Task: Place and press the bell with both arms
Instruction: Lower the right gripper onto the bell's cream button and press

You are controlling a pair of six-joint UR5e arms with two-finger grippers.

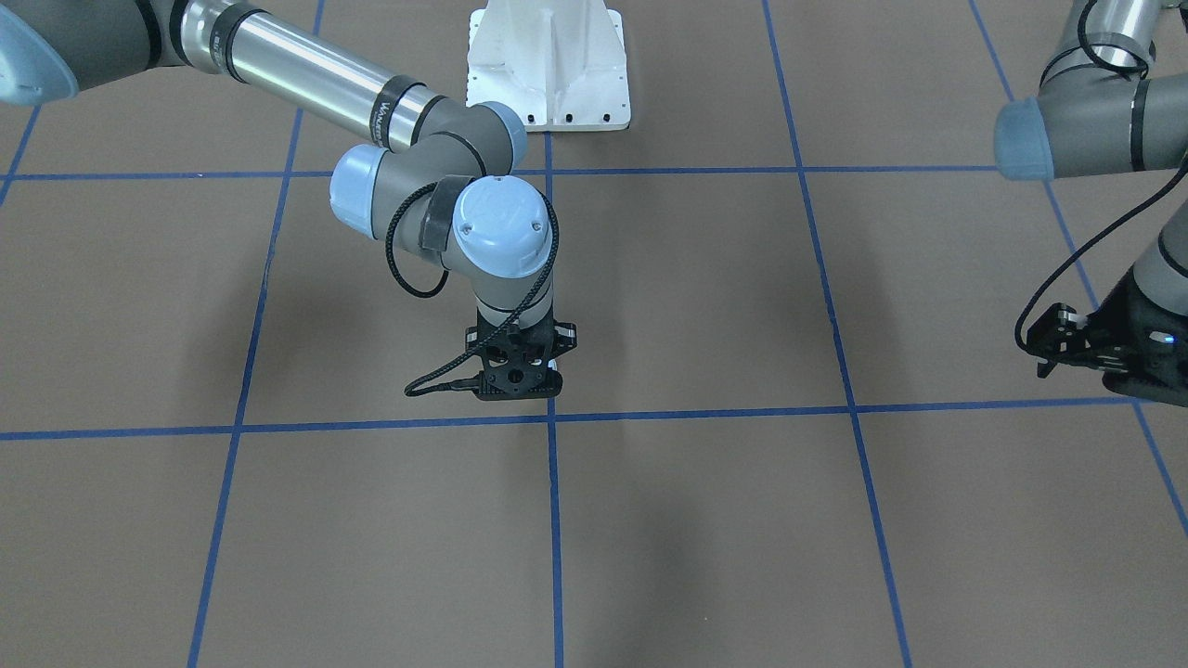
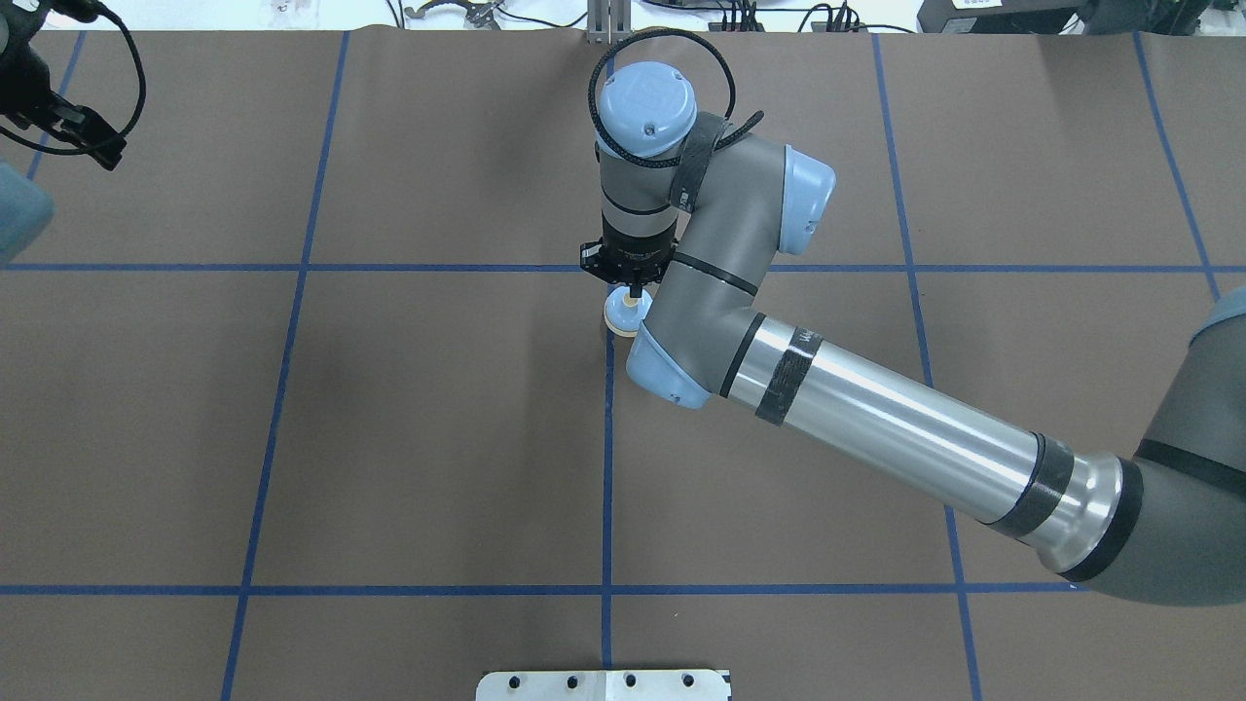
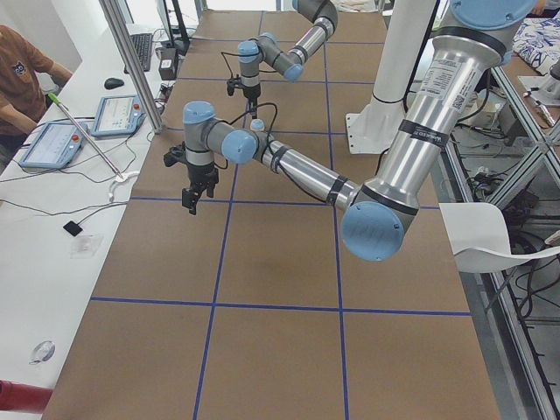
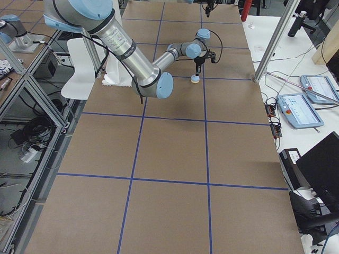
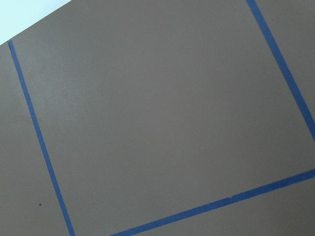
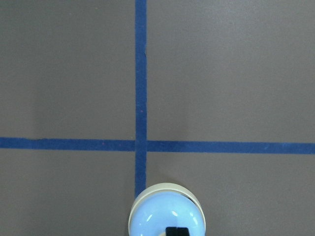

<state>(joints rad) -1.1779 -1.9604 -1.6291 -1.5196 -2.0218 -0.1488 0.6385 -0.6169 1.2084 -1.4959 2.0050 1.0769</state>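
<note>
The bell (image 2: 619,316), a light-blue dome on a cream base ring, stands on the brown table at the crossing of two blue tape lines. It also shows in the exterior right view (image 4: 195,80) and the right wrist view (image 6: 166,216). My right gripper (image 2: 635,290) points straight down over it, shut, with its black fingertips (image 6: 177,231) on the button at the top. In the front-facing view the right gripper (image 1: 517,376) hides the bell. My left gripper (image 1: 1049,343) hangs open and empty above the table's far left side, far from the bell (image 2: 97,146).
The white pedestal (image 1: 548,65) stands at the robot's edge of the table. Blue tape lines (image 2: 608,467) divide the brown surface into squares. A metal post (image 4: 270,47) and a side table with tablets (image 3: 52,144) stand along the far edge, with a person (image 3: 22,79) there.
</note>
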